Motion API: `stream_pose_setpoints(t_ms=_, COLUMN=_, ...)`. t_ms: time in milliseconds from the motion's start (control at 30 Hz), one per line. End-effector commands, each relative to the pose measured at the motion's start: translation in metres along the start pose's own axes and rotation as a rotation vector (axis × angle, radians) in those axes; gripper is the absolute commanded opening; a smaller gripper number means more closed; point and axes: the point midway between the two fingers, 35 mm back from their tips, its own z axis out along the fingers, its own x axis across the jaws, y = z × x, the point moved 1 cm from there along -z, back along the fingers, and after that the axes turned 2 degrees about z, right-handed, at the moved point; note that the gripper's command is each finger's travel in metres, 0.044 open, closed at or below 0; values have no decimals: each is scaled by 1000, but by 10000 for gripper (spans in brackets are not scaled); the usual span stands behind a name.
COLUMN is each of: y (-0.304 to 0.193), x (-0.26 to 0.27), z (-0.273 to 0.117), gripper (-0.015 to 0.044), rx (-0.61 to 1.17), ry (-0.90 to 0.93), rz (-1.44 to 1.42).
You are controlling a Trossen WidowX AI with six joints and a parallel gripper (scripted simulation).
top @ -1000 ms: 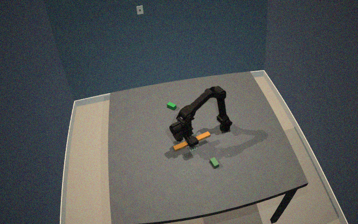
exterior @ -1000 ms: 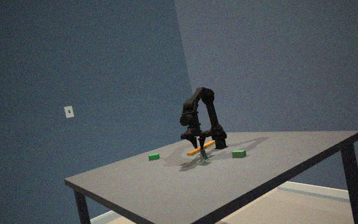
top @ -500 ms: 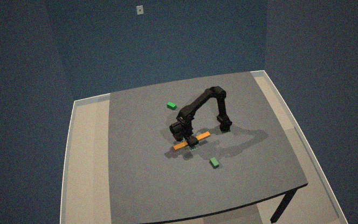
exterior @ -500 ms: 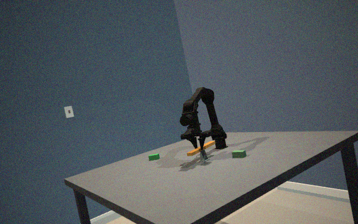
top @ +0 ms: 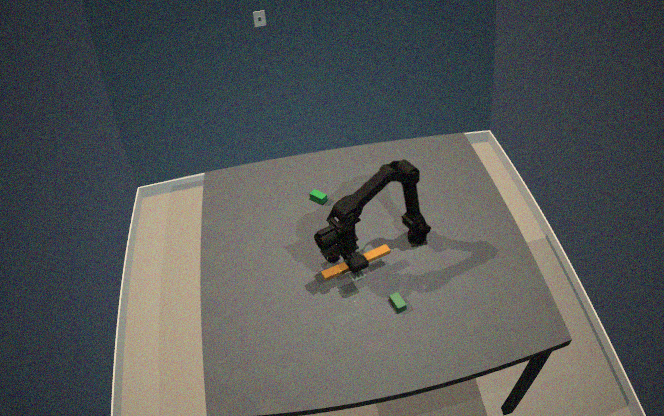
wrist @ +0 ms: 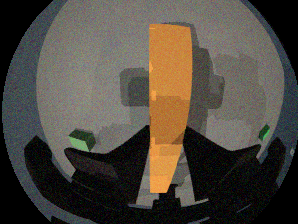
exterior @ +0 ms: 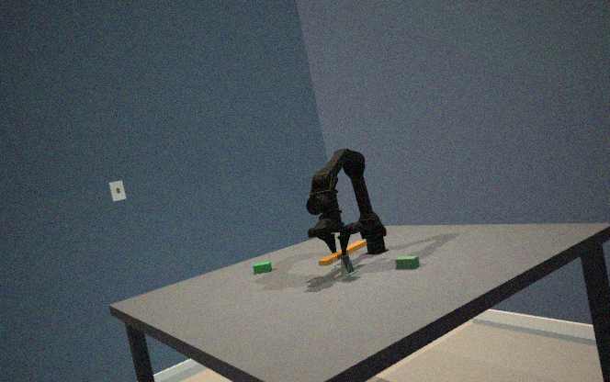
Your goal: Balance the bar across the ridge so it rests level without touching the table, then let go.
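The long orange bar (top: 377, 253) (exterior: 328, 261) (wrist: 170, 60) is held above the table, looking roughly level, with its shadow apart from it. My gripper (exterior: 339, 252) (wrist: 166, 129) points down and is shut on the bar near its middle, one finger on each long side. The ridge, a small pale, see-through wedge (exterior: 346, 266) with a thin base, stands on the table under the bar's middle, by the near finger. In the top view it is mostly hidden behind the gripper. Whether the bar touches the ridge's top I cannot tell.
A bright green block (top: 318, 195) (exterior: 262, 267) (wrist: 265, 132) lies on the table to one side. A paler green block (top: 398, 302) (exterior: 407, 263) (wrist: 81, 141) lies on the other side. The arm's base (top: 417, 235) (exterior: 376, 243) stands beyond one end of the bar.
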Motion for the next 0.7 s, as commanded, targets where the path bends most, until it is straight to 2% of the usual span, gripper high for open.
stream_pose_setpoints(t_ms=0, y=0, x=0, z=0, gripper=0, rx=0, ry=0, rz=0)
stream_pose_setpoints(t_ms=500, y=0, x=0, z=0, gripper=0, rx=0, ry=0, rz=0)
stream_pose_setpoints(t_ms=667, y=0, x=0, z=0, gripper=131, rx=0, ry=0, rz=0)
